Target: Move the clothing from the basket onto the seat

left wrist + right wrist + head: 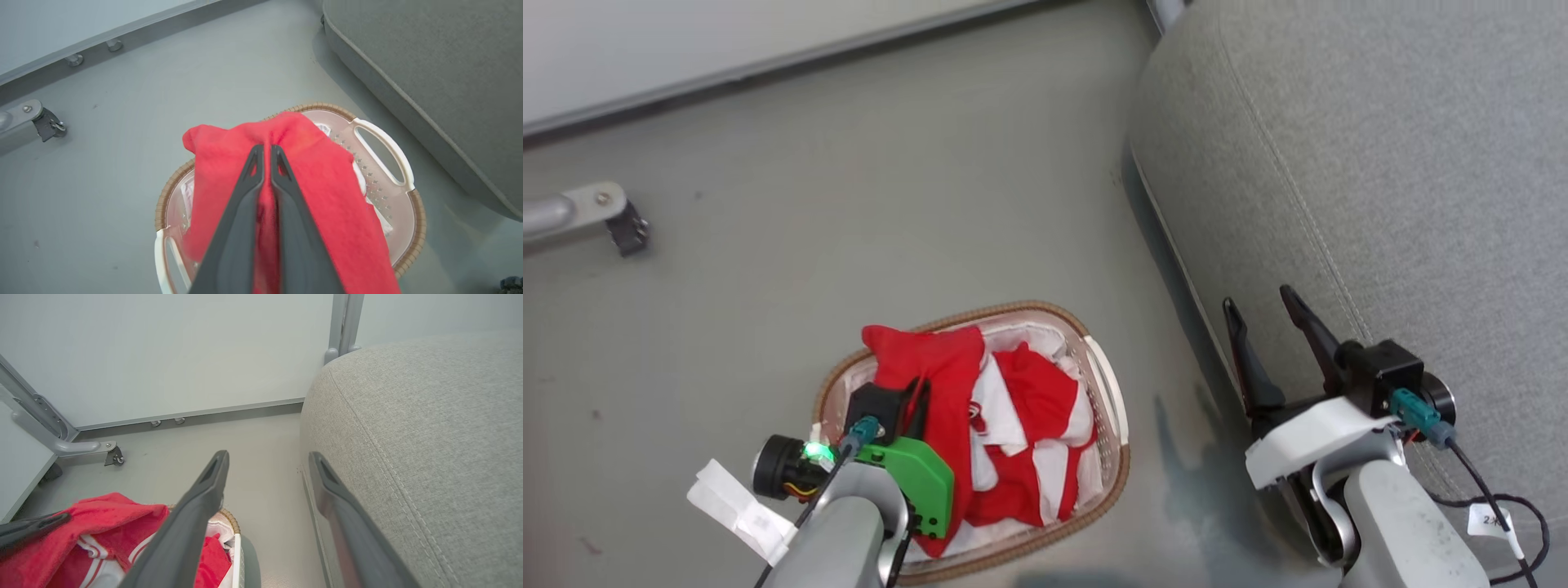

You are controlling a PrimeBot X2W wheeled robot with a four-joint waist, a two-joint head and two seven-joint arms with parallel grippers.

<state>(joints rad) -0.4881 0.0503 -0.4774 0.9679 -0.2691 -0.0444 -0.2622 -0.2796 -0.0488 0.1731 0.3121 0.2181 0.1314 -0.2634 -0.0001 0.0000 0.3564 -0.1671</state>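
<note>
Left pincer (266,150) clamps red garment (327,183) over basket (1037,307), 6 o'clock. Lift it fully clear before you swing it to seat (1380,163), 2 o'clock. Right pincer (1258,297) spread, empty.

floor (931,204): smooth and grey, in front of me.
seat (1380,163): stands on it at my right.
basket (1033,307): stands on it, near the seat but apart.
metal leg (580,214): at my far left, with dark caster (627,233).
</note>
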